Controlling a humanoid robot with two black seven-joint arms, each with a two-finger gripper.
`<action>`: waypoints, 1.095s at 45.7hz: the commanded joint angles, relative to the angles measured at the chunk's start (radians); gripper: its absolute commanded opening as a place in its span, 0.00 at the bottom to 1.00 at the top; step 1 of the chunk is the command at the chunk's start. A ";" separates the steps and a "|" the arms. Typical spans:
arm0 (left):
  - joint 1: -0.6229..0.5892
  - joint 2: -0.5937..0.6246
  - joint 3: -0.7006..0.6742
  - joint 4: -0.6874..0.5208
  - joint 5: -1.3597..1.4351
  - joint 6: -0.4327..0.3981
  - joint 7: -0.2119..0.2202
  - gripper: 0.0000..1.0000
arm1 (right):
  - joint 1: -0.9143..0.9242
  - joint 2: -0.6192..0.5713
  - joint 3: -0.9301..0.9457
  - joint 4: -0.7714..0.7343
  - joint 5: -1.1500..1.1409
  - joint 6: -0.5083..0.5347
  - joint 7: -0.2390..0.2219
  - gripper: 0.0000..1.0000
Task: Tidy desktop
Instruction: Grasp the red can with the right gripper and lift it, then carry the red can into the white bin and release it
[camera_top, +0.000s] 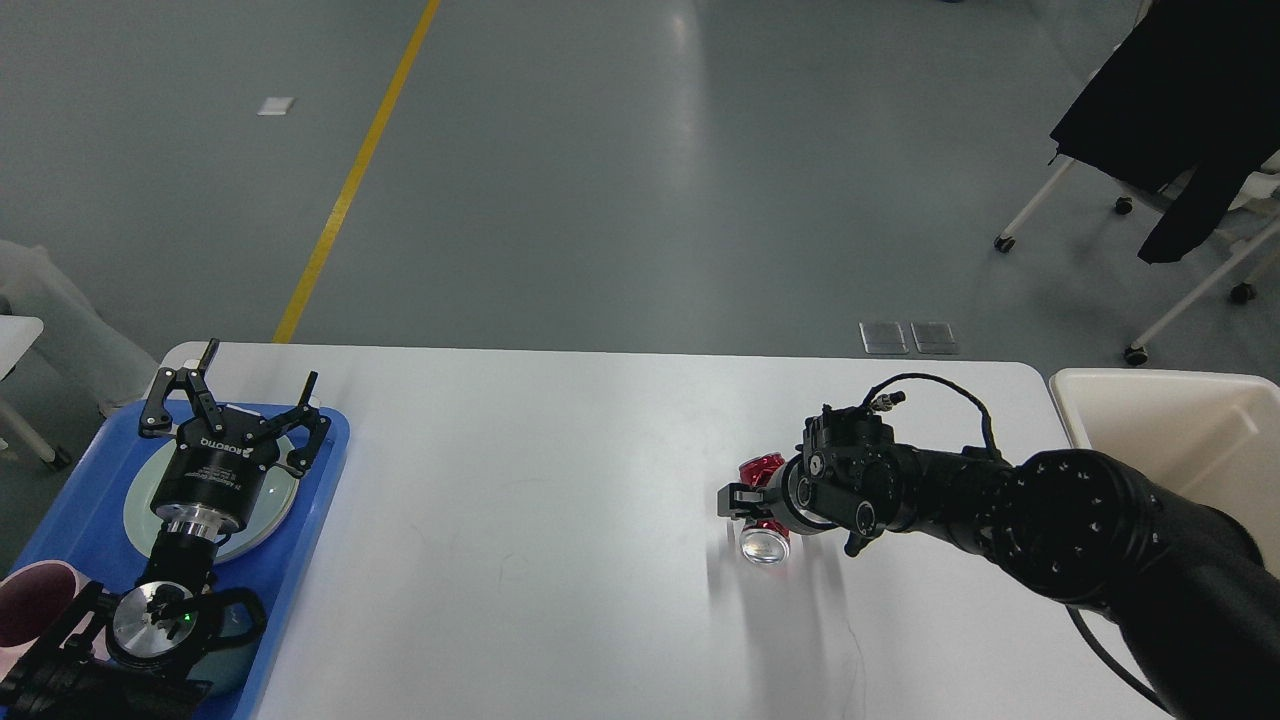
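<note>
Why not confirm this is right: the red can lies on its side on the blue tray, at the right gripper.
One thing is wrong: the red can lies on the white desktop, not on the blue tray. The head view shows it on its side at the right gripper.

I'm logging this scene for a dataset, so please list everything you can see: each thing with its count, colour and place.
table: 1, white, fills the lower view
can: 1, red with a silver end, lying on the table right of centre
tray: 1, blue, at the table's left edge
plate: 1, pale grey-green, on the tray
mug: 1, pink, near end of the tray
bin: 1, cream, off the table's right end
chairs: white-legged on wheels, dark cloth draped over, far right
floor line: 1, yellow, upper left
left gripper: 1, black, open above the plate
right gripper: 1, black, at the can; grip unclear
</note>
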 joint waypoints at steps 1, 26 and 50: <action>-0.001 0.000 0.000 -0.001 0.000 0.000 0.000 0.96 | 0.000 0.000 0.009 0.003 0.001 -0.002 -0.001 0.39; 0.000 0.000 0.000 -0.001 0.000 0.000 0.000 0.96 | 0.058 -0.032 0.019 0.126 0.016 -0.010 -0.001 0.00; 0.000 0.000 0.000 -0.001 0.000 0.000 0.000 0.96 | 0.614 -0.333 -0.139 0.765 0.079 0.096 -0.063 0.00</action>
